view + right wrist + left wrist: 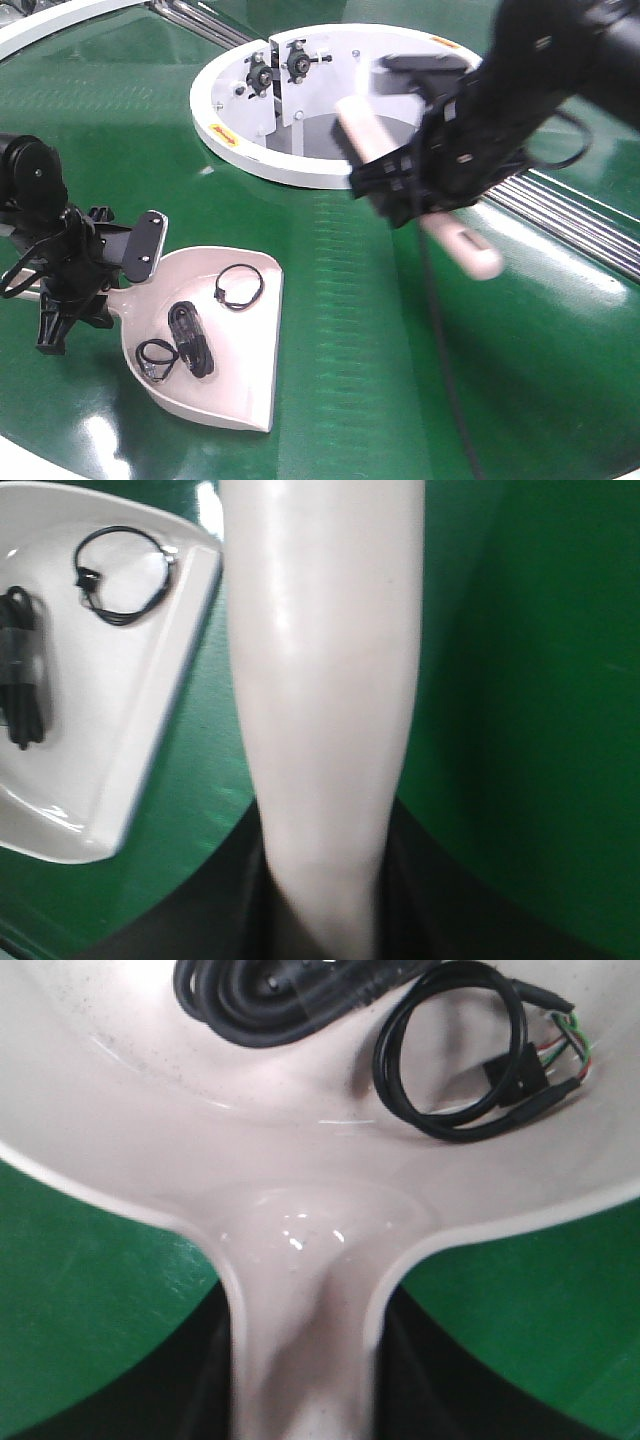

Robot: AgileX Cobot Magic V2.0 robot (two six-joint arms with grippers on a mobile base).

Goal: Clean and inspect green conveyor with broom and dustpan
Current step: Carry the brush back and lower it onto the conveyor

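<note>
Left fingers (205, 1380) are clamped tight on the handle of the dustpan (235, 390), which sits flat on the green conveyor (400, 380) at 7 o'clock in the front view. Its straight front lip faces 3 o'clock. Three black cable coils (190, 338) lie inside the scoop, clear of the lip. Right fingers (235, 910) are closed around the broom (465, 248) at 2 o'clock. It's tilted, one rounded end pointing to 5 o'clock over the belt and the other crossing the rim of the white ring housing (215, 125). Steel rollers (570, 215) run just behind it. Wide open green belt lies between lip and broom, and on toward 5 o'clock.
</note>
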